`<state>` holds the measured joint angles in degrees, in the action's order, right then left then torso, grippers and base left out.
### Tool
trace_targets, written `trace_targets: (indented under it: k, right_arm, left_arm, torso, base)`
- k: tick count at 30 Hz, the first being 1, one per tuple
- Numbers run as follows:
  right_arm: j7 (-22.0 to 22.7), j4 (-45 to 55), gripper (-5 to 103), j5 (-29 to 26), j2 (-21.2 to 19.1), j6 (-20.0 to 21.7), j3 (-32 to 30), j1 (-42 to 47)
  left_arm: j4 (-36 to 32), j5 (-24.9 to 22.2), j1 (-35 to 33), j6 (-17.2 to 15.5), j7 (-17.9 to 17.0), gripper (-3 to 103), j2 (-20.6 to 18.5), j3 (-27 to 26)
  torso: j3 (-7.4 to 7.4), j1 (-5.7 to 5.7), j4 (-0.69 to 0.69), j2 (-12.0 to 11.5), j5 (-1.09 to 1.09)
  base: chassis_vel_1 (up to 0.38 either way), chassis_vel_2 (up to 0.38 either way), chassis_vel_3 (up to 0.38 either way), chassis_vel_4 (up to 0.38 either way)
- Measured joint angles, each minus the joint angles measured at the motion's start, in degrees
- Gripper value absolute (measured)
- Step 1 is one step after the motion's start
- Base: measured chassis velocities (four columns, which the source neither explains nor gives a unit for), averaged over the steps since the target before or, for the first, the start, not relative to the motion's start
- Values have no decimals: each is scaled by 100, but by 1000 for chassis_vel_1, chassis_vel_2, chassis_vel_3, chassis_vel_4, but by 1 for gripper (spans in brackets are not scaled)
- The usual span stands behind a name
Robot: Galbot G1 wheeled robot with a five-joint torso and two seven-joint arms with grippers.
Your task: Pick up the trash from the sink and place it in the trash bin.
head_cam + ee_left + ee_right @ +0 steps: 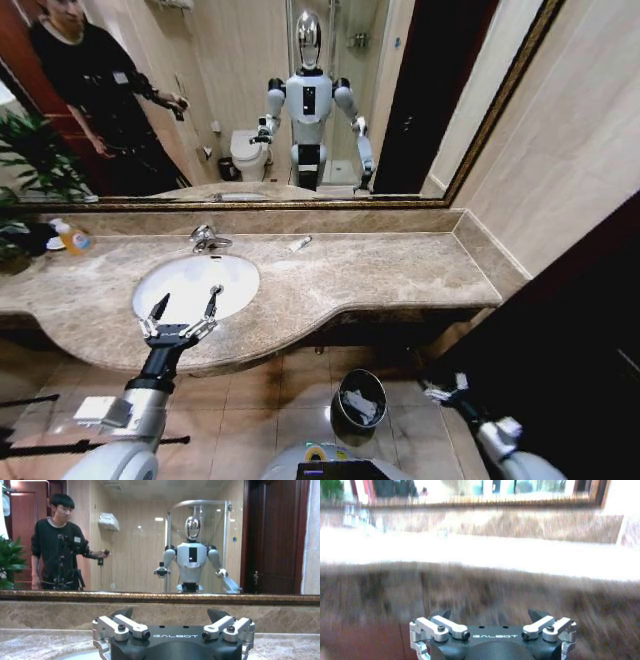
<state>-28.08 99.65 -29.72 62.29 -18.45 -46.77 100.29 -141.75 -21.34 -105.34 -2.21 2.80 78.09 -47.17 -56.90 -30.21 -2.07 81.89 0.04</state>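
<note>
Splayed left end effector point(187, 303) hovers over sink point(240, 275); head view alone shows bin point(360, 400).

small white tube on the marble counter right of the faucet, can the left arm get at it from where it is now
Probably yes. The left pincer hangs open over the oval white sink, and nothing stands between it and the small white tube on the brown-beige marble counter.
</note>
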Motion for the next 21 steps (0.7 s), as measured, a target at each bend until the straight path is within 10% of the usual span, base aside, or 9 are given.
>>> trace_targets:
  k: [5,9,18,21]
  right_arm:
    - [695,1437,100,-26,143,1175,374,-605]
    - [2087,1982,100,-211,-47,2929,1835,-2351]
    - [4703,367,100,-870,276,3795,4721,-5763]
    - [4920,-22,100,-853,438,3730,4973,-6105]
  left_arm:
    - [1,0,0,0,-1,100,0,-1]
    - [0,0,0,0,0,100,0,0]
    - [1,0,0,0,-1,100,0,0]
    - [1,0,1,0,-2,100,-1,-1]
  torso:
    - [0,-1,-5,0,-6]
    - [-1,-2,-4,0,-4]
    - [-2,-3,-5,-2,-7]
    - [-2,-3,-5,-2,-9]
  base:
    - [0,0,0,0]
    - [0,0,0,0]
    - [0,0,0,0]
    - [0,0,0,0]
